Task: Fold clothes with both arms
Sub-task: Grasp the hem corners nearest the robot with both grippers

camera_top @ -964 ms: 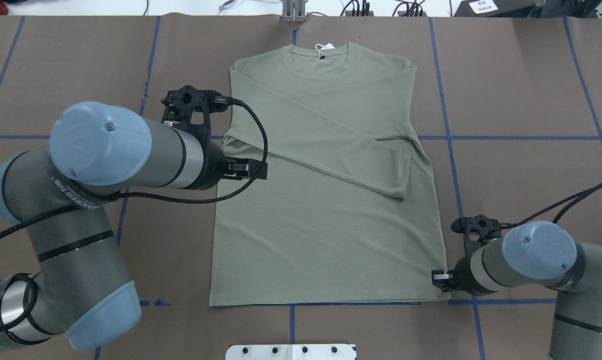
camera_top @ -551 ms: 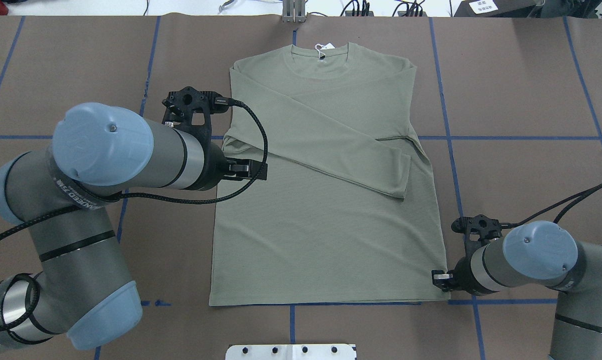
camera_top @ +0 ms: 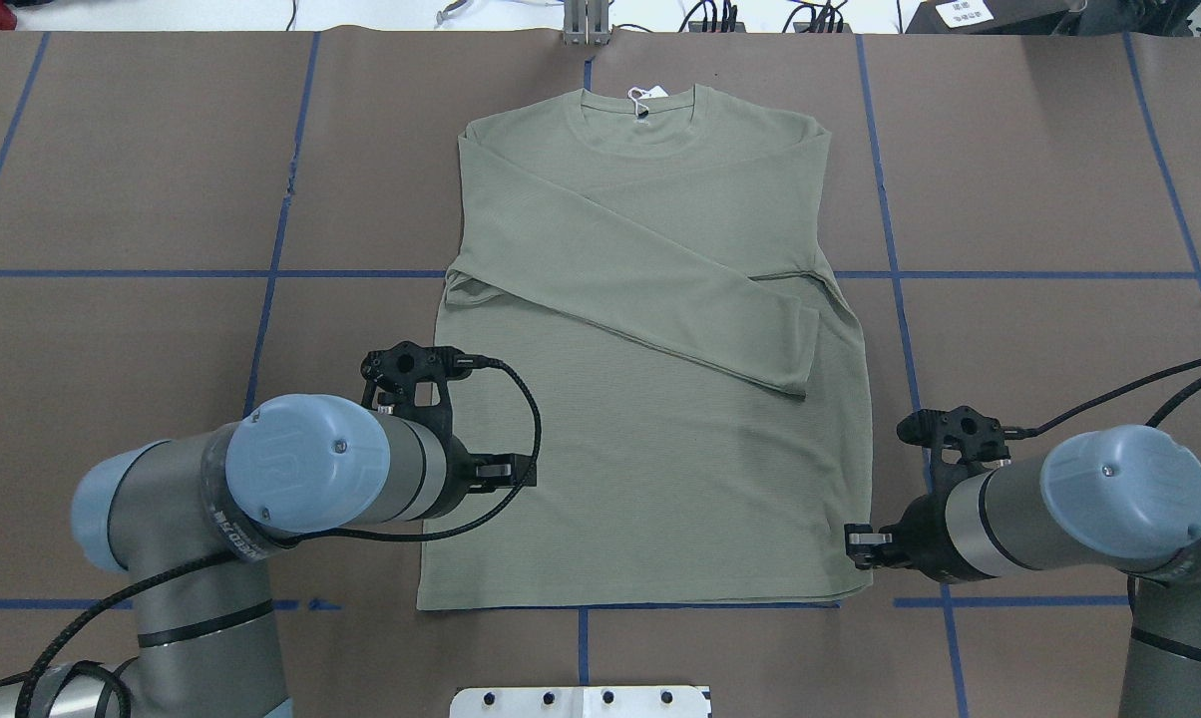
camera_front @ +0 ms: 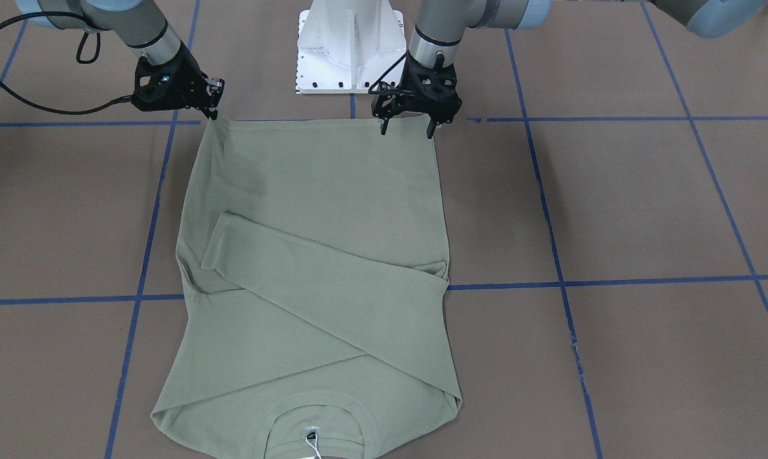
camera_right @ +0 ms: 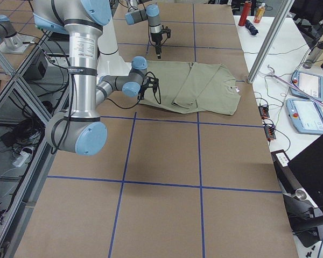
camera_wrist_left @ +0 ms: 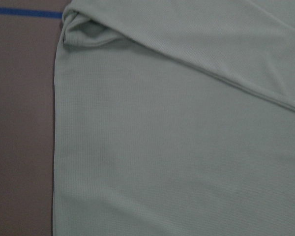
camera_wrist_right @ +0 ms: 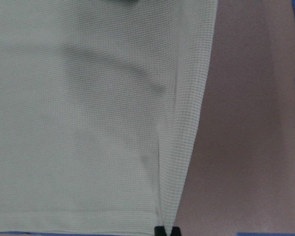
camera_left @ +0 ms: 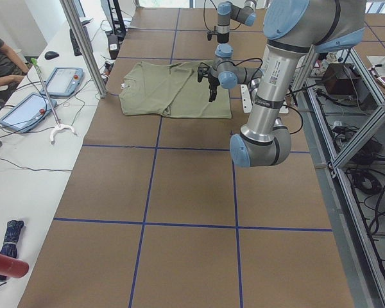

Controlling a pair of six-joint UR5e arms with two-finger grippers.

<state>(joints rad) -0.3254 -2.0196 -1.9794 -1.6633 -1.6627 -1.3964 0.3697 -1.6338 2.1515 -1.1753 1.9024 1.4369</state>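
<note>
The sage-green shirt (camera_top: 650, 469) lies flat on the brown table, collar away from the robot, both sleeves folded across its chest. A white tag (camera_top: 643, 96) sits at the neck. My left gripper (camera_front: 407, 129) hangs open above the lower body near the shirt's left corner, holding nothing. In the overhead view this left gripper (camera_top: 506, 469) is over the lower left of the body. My right gripper (camera_front: 215, 113) is shut on the hem's right corner. In the right wrist view its fingertips (camera_wrist_right: 166, 231) pinch a raised ridge of the shirt (camera_wrist_right: 88, 123). The left wrist view shows flat shirt (camera_wrist_left: 177, 147), a fold and a strip of the table.
The white pedestal base (camera_front: 349, 44) stands just behind the hem, between the arms. Blue tape lines (camera_top: 162, 272) cross the brown cover. A white bench with tablets (camera_left: 64, 80) runs along the far side, where a person (camera_left: 0, 58) sits.
My left arm has swung back from the shirt's left armpit fold toward the hem. The right gripper has shifted slightly inward, drawing the hem corner with it.
</note>
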